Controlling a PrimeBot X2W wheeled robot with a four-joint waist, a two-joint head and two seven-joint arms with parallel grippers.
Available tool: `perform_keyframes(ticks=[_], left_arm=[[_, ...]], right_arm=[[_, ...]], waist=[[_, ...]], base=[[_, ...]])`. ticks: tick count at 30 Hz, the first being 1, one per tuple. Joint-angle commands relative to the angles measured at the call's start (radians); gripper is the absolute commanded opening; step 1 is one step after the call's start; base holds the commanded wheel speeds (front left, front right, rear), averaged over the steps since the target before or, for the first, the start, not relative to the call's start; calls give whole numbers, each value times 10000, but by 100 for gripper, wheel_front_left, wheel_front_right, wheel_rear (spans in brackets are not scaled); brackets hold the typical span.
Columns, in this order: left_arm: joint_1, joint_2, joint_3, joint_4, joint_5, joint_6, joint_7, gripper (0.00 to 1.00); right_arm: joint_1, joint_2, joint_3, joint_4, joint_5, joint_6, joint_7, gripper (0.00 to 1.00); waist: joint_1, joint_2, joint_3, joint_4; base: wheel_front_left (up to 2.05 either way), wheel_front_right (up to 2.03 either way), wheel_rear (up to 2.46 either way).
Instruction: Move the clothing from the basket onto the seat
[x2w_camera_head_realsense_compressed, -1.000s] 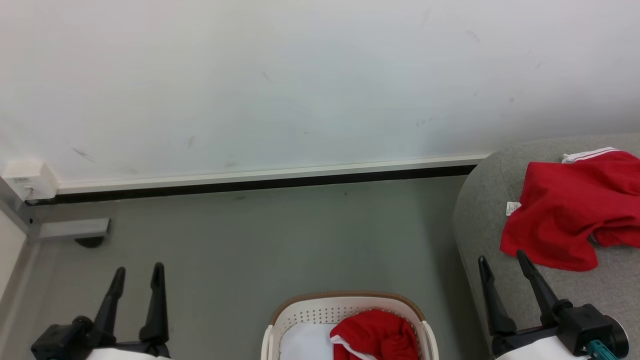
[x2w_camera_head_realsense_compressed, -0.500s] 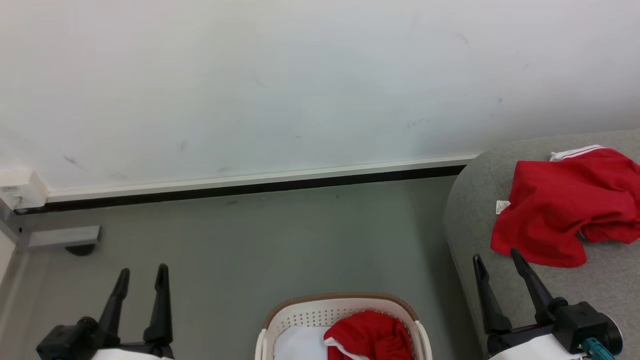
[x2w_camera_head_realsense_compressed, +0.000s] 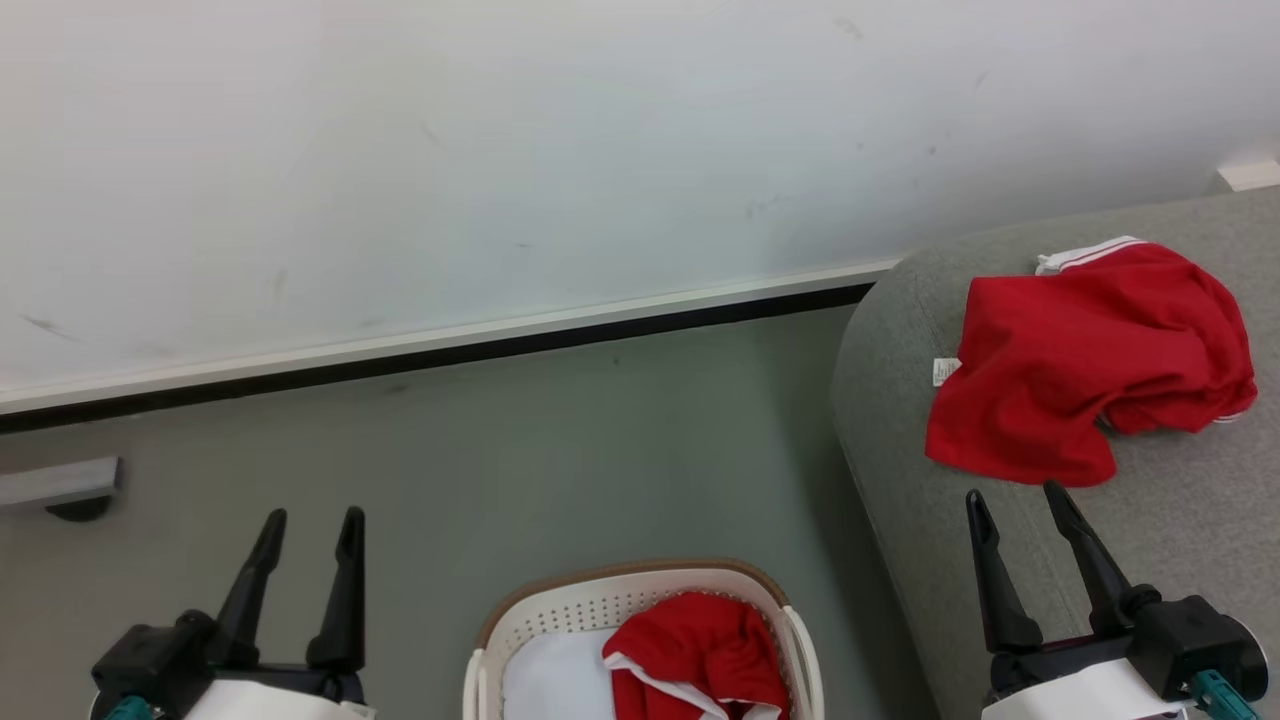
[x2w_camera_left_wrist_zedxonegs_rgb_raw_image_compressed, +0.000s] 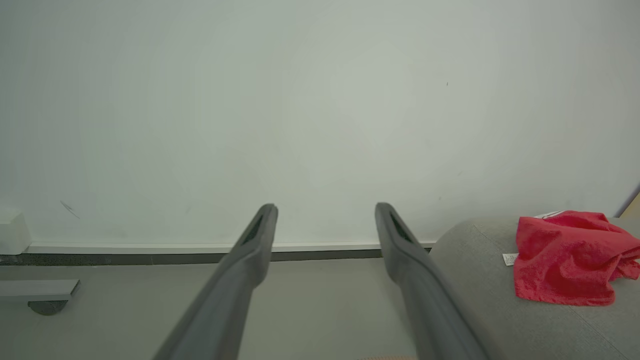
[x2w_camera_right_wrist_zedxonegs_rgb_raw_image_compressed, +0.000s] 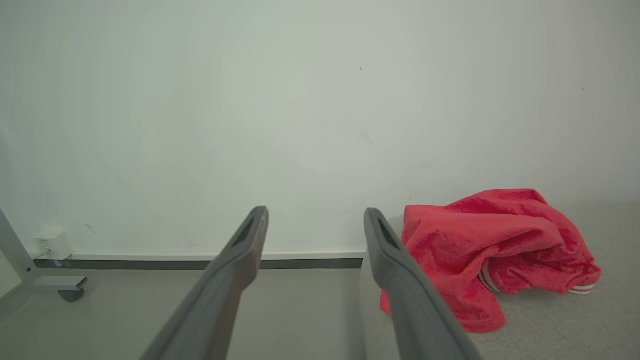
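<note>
Since the earlier head pictures the camera has swung toward the robot's right, so wall, floor and seat all sit further left and tilted; that is the view turning, and none of the things has moved on its own. One red garment (x2w_camera_head_realsense_compressed: 1085, 360) lies crumpled on the seat (x2w_camera_head_realsense_compressed: 900, 470), its white label at the left edge. The second garment (x2w_camera_head_realsense_compressed: 700, 650) is in the right half of the basket (x2w_camera_head_realsense_compressed: 620, 572), beside a white pad (x2w_camera_head_realsense_compressed: 550, 685). The left hand (x2w_camera_head_realsense_compressed: 313, 515) hangs over bare floor with its fingers spread wide and nothing between them. The right hand (x2w_camera_head_realsense_compressed: 1012, 492) hangs just short of the red garment, over the seat's edge, equally wide and empty. The coming pick seems to turn on this: the second garment lies between the two hands and nearer the robot than either set of fingertips, which point away at the wall. It is bunched, with no clear long axis. The right hand looks a little nearer to it, but not by enough to tell which arm will draw back and drop. The picture's bottom edge cuts off the basket's near half, so how much cloth remains cannot be told
</note>
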Motion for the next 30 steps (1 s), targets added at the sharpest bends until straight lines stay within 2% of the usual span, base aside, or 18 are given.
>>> perform_keyframes(ticks=[1, 13, 23, 30], left_arm=[[-119, 132, -13, -59, -63, -30, -3, 100], [-679, 852, -1210, -100, -292, -31, -1, 100], [-1884, 1837, -3401, 751, -414, -30, 179, 100], [-2980, 2461, -4889, 1361, -809, -12, 909, 100]], right_arm=[[-23, -13, -51, -42, -103, -24, -29, 100], [-232, -14, -502, -603, 207, -26, -19, 100], [-314, -11, -1256, -1341, 524, -24, -18, 100], [-682, -9, -1960, -2095, 924, -26, -17, 100]], waist=[[0, 0, 228, -246], [0, 0, 1264, -1304], [0, 0, 2497, -1741], [0, 0, 3718, -1859]], base=[[0, 0, 0], [0, 0, 0], [0, 0, 0], [0, 0, 0]])
